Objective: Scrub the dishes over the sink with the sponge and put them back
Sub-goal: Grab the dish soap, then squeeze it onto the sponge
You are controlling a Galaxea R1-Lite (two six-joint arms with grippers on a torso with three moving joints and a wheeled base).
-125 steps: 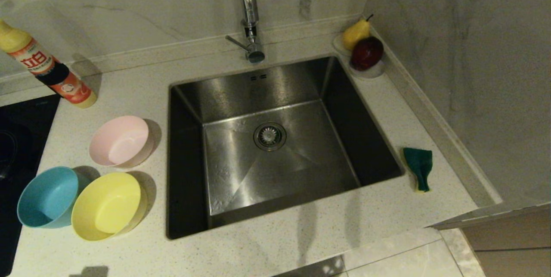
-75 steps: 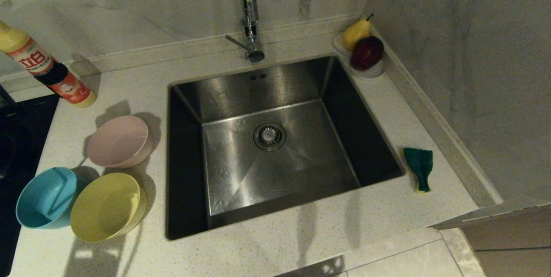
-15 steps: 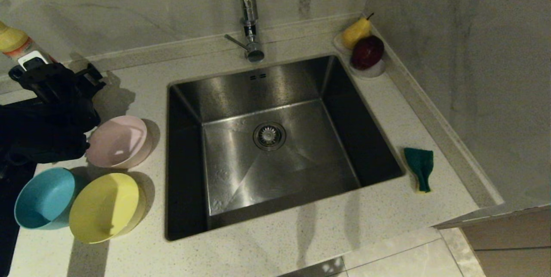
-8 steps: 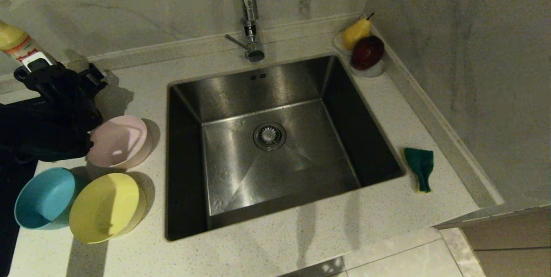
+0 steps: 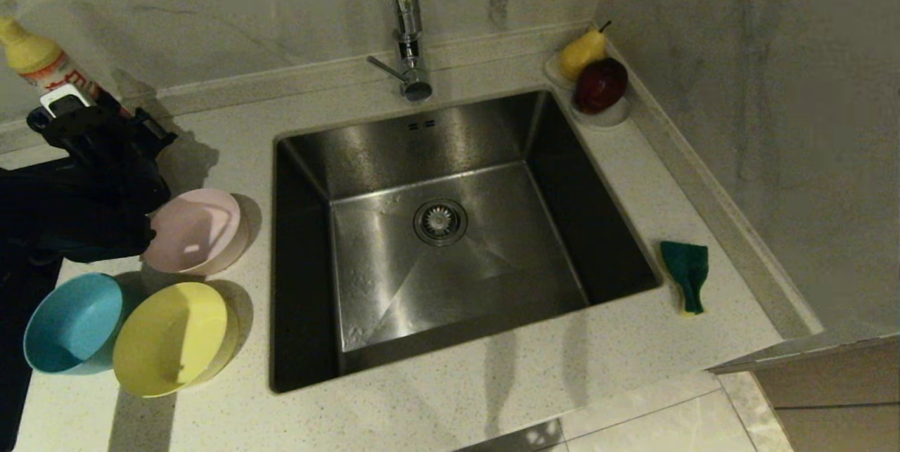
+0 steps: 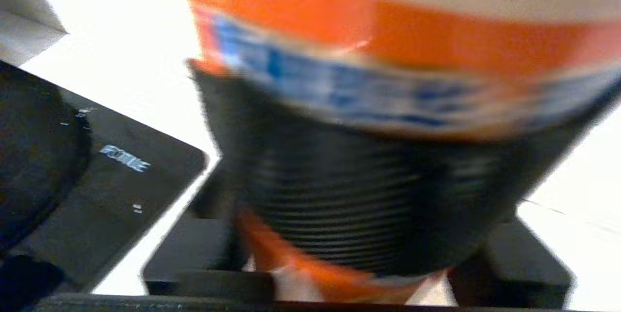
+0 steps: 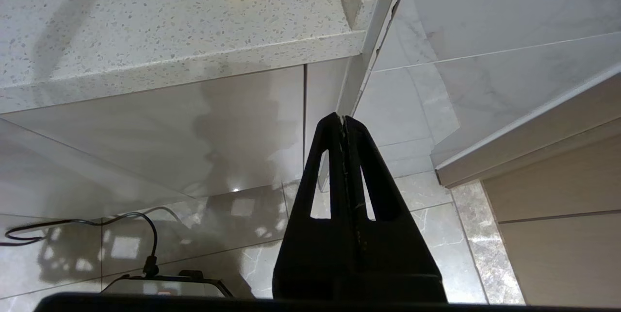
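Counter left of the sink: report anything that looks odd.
The left gripper is closed around the detergent bottle, not a bowl or the sponge. The bottle is upright. The pink bowl, blue bowl and yellow bowl sit upright, untouched.

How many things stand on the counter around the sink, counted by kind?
Bowls: 3 (pink, blue, yellow)
Sponge: 1
Detergent bottle: 1
Fruit: 2 (pear, red apple)
Saucer under the fruit: 1
Total: 8
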